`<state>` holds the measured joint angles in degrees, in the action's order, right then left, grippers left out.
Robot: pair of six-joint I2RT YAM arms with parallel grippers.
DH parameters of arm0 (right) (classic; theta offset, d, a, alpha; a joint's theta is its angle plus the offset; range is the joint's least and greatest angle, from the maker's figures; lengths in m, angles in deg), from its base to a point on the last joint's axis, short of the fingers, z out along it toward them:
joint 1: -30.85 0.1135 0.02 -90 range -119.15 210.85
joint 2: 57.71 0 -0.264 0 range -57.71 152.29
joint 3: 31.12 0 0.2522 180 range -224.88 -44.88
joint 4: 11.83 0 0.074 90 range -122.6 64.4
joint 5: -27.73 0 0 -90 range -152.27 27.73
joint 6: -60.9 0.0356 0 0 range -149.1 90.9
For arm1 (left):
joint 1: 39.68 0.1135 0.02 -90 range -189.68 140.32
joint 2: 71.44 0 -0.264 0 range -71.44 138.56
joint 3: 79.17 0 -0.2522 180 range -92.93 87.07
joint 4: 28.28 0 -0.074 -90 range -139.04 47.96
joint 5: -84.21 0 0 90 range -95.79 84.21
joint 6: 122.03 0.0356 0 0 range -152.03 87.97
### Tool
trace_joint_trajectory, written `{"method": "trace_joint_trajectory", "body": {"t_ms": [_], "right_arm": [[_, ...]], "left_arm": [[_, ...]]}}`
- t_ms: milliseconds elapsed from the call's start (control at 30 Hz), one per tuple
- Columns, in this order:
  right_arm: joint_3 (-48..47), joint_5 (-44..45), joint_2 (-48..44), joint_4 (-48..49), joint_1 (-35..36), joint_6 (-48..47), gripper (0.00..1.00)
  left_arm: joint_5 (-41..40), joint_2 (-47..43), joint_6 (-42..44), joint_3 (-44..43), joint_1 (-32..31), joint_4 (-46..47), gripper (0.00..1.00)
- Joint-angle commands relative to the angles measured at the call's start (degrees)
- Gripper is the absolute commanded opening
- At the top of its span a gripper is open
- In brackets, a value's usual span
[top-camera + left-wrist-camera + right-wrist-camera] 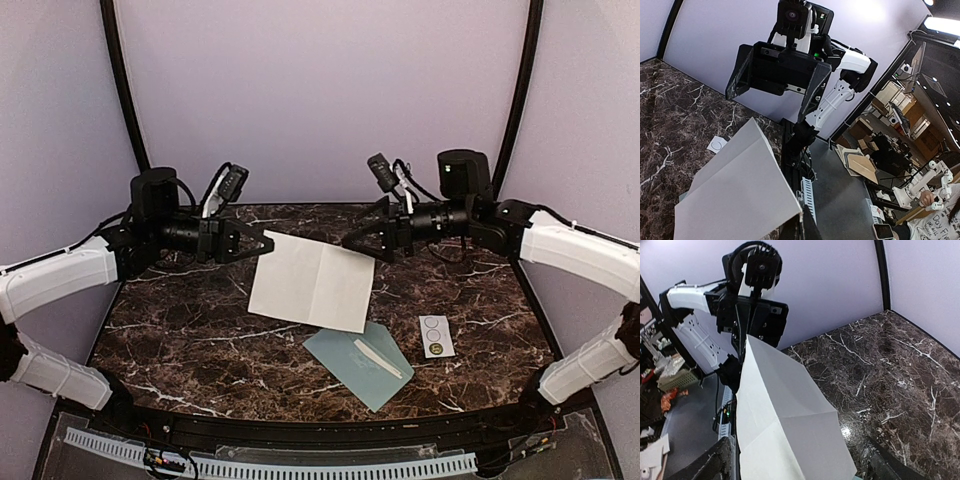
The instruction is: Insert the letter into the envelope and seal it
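**Letter raised between the two tools, envelope waiting nearer the bases**

The letter (312,282) hangs over the middle of the tabletop (180,330). Its far left corner is pinched in the left tool (262,243), whose fingers are pressed together on the paper. The sheet bows along its creases. The right tool (360,243) is spread wide, and its wrist view shows the sheet running between its fingers, neither visibly touching it. The envelope (345,372) lies flat just nearer the bases, its far corner about under the letter's near edge, and a narrow white strip (378,357) rests on it. A small card with circles (436,336) sits just to its right.

The step in hand looks like refolding. The sheet is larger than the envelope, so the right tool should close on the far right edge. Both tools should then bring the paper over along an existing crease, keeping it taut so it does not buckle.
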<state>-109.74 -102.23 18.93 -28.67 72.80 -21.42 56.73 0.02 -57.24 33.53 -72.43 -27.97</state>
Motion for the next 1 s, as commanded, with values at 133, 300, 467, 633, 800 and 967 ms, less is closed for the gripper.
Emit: {"method": "trace_joint_trajectory", "body": {"t_ms": [133,300,467,633,800,967], "right_arm": [[-9.3,0.5,7.7,-15.6,5.9,-9.9,0.69],[-13.1,-0.5,11.6,-19.5,7.6,-12.4,0.53],[-14.5,-1.8,13.3,-21.6,8.1,-13.4,0.29],[-14.5,-3.2,14.0,-22.6,8.2,-13.8,0.07],[-12.8,-3.1,13.3,-20.6,8.2,-12.7,0.00],[-11.5,-2.5,12.6,-19.0,8.2,-11.8,0.00]], "left_arm": [[4.5,1.5,2.2,-2.1,-0.2,-5.0,0.00],[5.3,2.5,3.0,-2.6,-0.5,-6.5,0.00],[4.8,3.0,4.5,-3.2,-0.5,-8.3,0.00],[4.6,3.6,5.2,-3.5,-0.5,-9.0,0.00],[0.6,3.7,8.9,-4.9,-0.5,-12.9,0.06],[-12.3,0.6,15.3,-6.7,0.0,-20.5,0.38]]}}
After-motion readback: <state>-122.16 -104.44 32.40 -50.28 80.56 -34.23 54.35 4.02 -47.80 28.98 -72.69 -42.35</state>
